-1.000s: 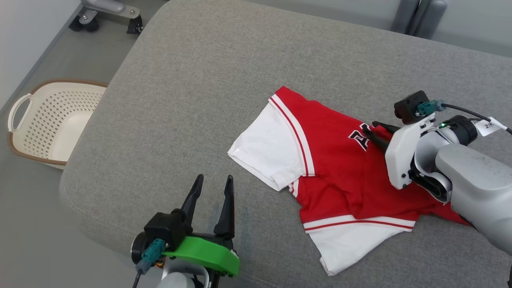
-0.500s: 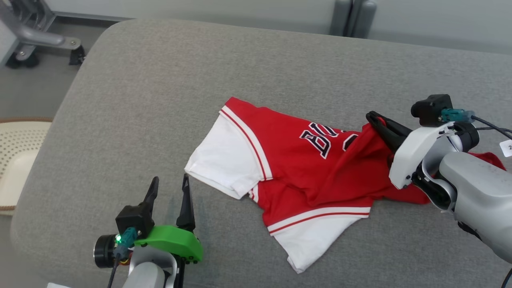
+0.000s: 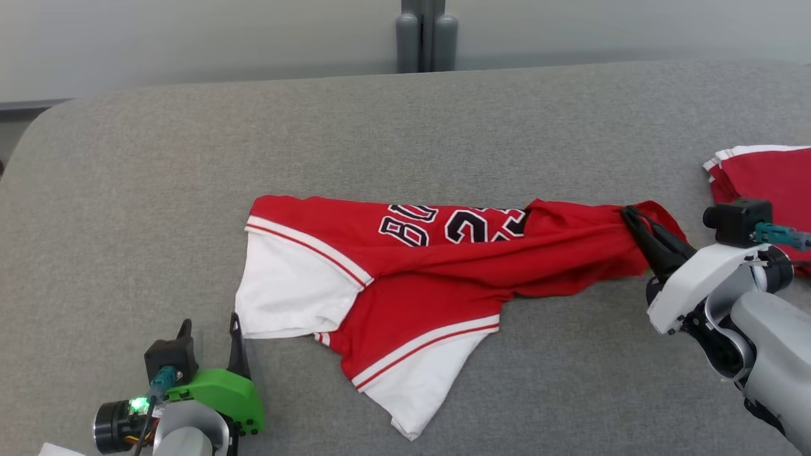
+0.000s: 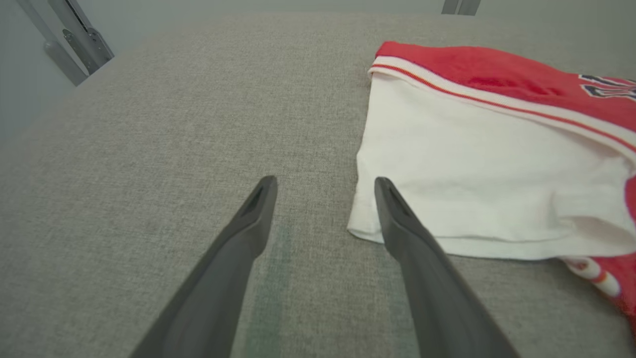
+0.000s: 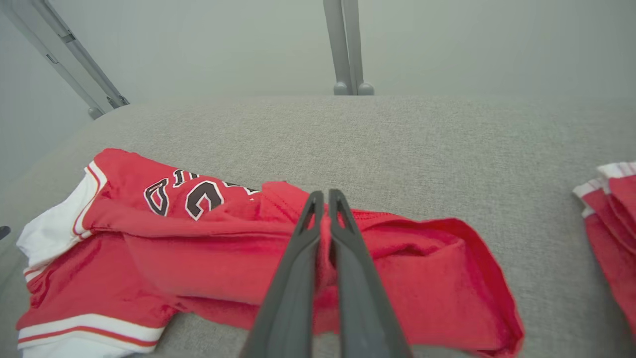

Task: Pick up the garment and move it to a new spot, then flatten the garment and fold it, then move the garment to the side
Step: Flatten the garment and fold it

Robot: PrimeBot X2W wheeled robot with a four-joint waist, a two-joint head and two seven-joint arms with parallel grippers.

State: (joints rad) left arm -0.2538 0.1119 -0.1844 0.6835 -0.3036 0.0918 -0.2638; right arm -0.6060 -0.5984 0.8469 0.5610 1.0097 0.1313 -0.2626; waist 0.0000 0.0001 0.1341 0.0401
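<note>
Garment [image 3: 412,266] lies stretched across the middle of the grey cushion [image 3: 158,190]; we judge the moving step is in hand. At the near edge our left gripper [image 3: 210,323] stands open and empty, just beside the white sleeve [image 4: 472,189]. Toward the right edge our right gripper [image 3: 630,215] is clamped on bunched red cloth. Next we must carry it without losing that pinch. A red pile [image 3: 766,171] at the right edge crowds the landing room; a grey post [image 3: 426,35] stands beyond the far edge.

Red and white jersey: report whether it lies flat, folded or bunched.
Bunched, not flat. The jersey is stretched and rumpled on the grey cushion, one red edge pinched in the shut right gripper.
</note>
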